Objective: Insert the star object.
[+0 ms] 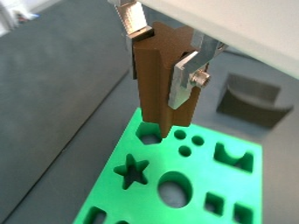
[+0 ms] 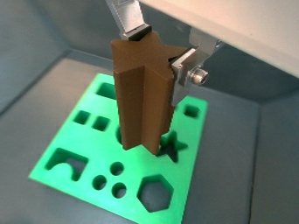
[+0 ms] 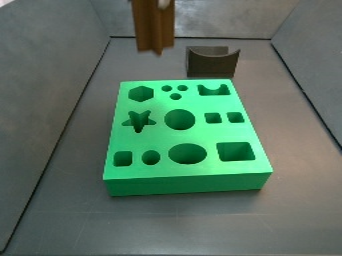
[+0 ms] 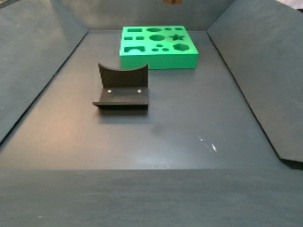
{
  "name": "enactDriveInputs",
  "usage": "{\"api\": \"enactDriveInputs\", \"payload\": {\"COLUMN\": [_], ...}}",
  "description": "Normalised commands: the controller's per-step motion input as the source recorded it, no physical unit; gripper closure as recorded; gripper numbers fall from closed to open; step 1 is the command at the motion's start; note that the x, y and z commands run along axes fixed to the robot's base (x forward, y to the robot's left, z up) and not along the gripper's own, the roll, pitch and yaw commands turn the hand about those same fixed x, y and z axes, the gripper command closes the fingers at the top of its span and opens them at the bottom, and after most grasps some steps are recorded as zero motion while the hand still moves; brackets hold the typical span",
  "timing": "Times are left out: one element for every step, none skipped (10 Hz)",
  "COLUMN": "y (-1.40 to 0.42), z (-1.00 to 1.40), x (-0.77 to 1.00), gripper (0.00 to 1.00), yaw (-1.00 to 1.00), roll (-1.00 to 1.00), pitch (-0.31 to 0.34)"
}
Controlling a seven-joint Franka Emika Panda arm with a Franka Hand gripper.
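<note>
My gripper (image 1: 163, 61) is shut on the star object (image 1: 162, 83), a brown ridged peg held upright by its upper end; both show in both wrist views (image 2: 159, 54), (image 2: 146, 96). In a side view only the peg's lower part (image 3: 152, 25) shows, and the gripper is out of frame. The peg hangs in the air above the far part of the green block (image 3: 181, 178). The block's star hole (image 3: 138, 121) is open and lies to one side of the peg's lower end (image 1: 132, 172). The peg partly hides it in a wrist view (image 2: 174, 149).
A dark grey curved block (image 3: 211, 60) stands on the floor just beyond the green block and also shows in the wider side view (image 4: 122, 89). The green block (image 4: 160, 58) has several other shaped holes. Grey sloped walls enclose the floor.
</note>
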Motion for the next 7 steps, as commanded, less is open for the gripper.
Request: {"api": "enactDriveInputs", "payload": {"y": [0.00,-0.11,-0.06,-0.18,-0.32,-0.37,-0.48], "z": [-0.92,-0.87,-0.72,-0.58,-0.40,-0.40,-0.40], "x": [-0.24,-0.18,-0.21,-0.17,-0.05,-0.07,-0.07], "gripper": [1.00,1.00,1.00,1.00,1.00,1.00,1.00], "yaw": [-0.85,-0.85,-0.81,-0.78,-0.80,-0.74,-0.55], "roll": [0.00,0.00,-0.04,-0.09,-0.06,-0.07,-0.13], "pitch": [0.000,-0.007,-0.060,-0.123,-0.201,-0.234,-0.086]}}
